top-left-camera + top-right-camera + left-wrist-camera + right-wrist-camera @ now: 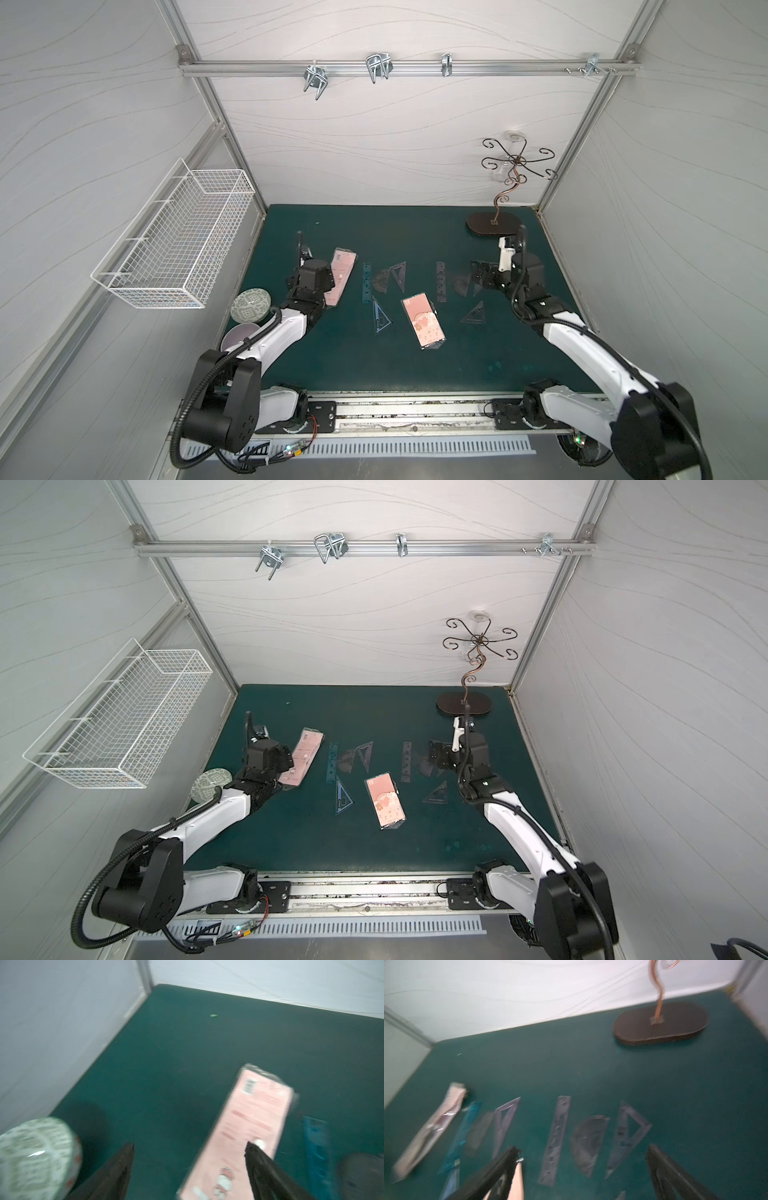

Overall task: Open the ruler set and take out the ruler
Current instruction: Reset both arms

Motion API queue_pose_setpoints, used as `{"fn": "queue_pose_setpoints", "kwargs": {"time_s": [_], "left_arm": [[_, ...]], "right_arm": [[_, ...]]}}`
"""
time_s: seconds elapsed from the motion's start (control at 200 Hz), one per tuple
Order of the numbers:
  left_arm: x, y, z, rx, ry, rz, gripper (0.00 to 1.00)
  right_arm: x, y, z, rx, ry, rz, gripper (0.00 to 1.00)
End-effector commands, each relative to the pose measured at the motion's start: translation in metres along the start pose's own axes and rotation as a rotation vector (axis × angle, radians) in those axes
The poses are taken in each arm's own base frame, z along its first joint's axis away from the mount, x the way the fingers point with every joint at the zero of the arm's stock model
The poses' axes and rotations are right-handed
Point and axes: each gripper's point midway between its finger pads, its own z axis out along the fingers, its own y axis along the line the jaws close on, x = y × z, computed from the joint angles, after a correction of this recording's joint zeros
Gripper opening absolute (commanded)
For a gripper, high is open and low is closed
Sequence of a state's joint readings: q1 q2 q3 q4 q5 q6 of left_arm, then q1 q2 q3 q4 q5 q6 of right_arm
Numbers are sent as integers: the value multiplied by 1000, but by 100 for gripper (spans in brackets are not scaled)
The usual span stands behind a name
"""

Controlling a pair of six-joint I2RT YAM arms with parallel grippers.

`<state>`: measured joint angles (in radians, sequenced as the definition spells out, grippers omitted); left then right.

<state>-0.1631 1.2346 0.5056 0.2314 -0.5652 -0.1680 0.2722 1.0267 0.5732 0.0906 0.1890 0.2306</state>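
Over mat (374, 232): left gripper (189, 1147), right gripper (583, 1148) angled down, jaws apart.

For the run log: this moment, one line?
left gripper open, by flat pink pouch | right gripper open, empty | grey straight ruler lies out

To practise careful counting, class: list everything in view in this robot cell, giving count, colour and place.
packets: two, pink, one mid-mat, one by left arm
rulers: two, one blue, one dark, mid-mat
protractors: two, dark, beside the rulers
set squares: four, one blue, three dark, around the rulers
round items: two, one green-patterned, one pale, mat's left edge
stand: one, brown, back right
basket: one, white, left wall
hooks: several, silver, back rail
mat: one, green, underneath
left hand: one, black, open over a packet
right hand: one, black, open over dark rulers
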Motion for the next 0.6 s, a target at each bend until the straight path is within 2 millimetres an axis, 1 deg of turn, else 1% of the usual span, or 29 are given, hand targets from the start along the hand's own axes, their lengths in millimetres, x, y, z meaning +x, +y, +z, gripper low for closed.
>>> {"fn": "queue_pose_setpoints", "kwargs": {"time_s": [0.0, 0.04, 0.09, 0.13, 0.16, 0.19, 0.215, 0.255, 0.27, 0.285, 0.3, 0.32, 0.35, 0.385, 0.395, 0.405, 0.425, 0.455, 0.48, 0.495, 0.53, 0.545, 0.55, 0.555, 0.56, 0.565, 0.595], "left_arm": [[-9, 28, 0, -112, -148, 28, 88], [-3, 27, 4, -87, -166, 8, 88], [-8, 25, 6, -56, -214, -33, 89], [-11, 21, 5, -20, -240, -61, 89], [-12, 15, 5, 33, -263, -82, 89], [-10, 11, 5, 74, -286, -108, 90], [-8, 9, 5, 91, -303, -100, 89], [-5, 7, 3, 117, -335, -102, 89], [-1, 6, 2, 125, -339, -102, 88], [-3, 6, 0, 135, -361, -107, 88], [-1, 5, -1, 145, -368, -103, 89], [2, 4, -1, 154, -374, -100, 89], [4, 0, 1, 169, -376, -88, 89], [8, -9, 5, 203, -368, -55, 88], [10, -13, 7, 216, -360, -43, 88], [12, -16, 8, 230, -353, -31, 86], [9, -20, 10, 241, -363, -21, 84], [7, -23, 12, 251, -371, -9, 84], [7, -24, 12, 251, -369, -11, 85], [6, -24, 12, 250, -364, -14, 86], [10, -23, 19, 231, -320, -10, 89], [6, -22, 21, 216, -310, -16, 91], [7, -21, 23, 209, -297, -15, 91], [8, -21, 25, 202, -284, -14, 91], [8, -20, 27, 194, -273, -14, 92], [5, -20, 28, 188, -274, -19, 92], [8, -17, 41, 147, -185, -19, 95]], "right_arm": [[7, -73, 2, 264, -81, -39, 99], [14, -81, 11, 238, -80, -9, 99], [19, -87, 21, 232, -86, 5, 99], [21, -88, 29, 222, -108, -16, 99], [21, -86, 33, 213, -141, -36, 99], [26, -85, 37, 199, -168, -39, 99], [27, -82, 38, 173, -205, -46, 99], [29, -71, 40, 121, -241, -94, 99], [34, -70, 41, 121, -235, -101, 99], [38, -70, 43, 123, -229, -108, 99], [42, -69, 45, 121, -220, -111, 99], [45, -68, 47, 114, -226, -118, 99], [51, -64, 51, 94, -232, -133, 99], [47, -60, 53, 76, -295, -156, 99], [49, -60, 52, 78, -302, -164, 99], [52, -60, 52, 82, -298, -167, 99], [55, -57, 51, 76, -279, -179, 99], [59, -54, 50, 66, -240, -186, 99], [57, -53, 52, 61, -228, -189, 99], [61, -55, 55, 68, -202, -188, 99], [57, -60, 67, 98, -182, -178, 99], [57, -63, 72, 111, -162, -168, 99], [48, -63, 74, 113, -183, -163, 99], [54, -65, 75, 119, -154, -160, 99], [43, -64, 77, 119, -181, -154, 99], [44, -66, 79, 125, -162, -150, 99], [49, -72, 87, 153, -59, -118, 99]]}}
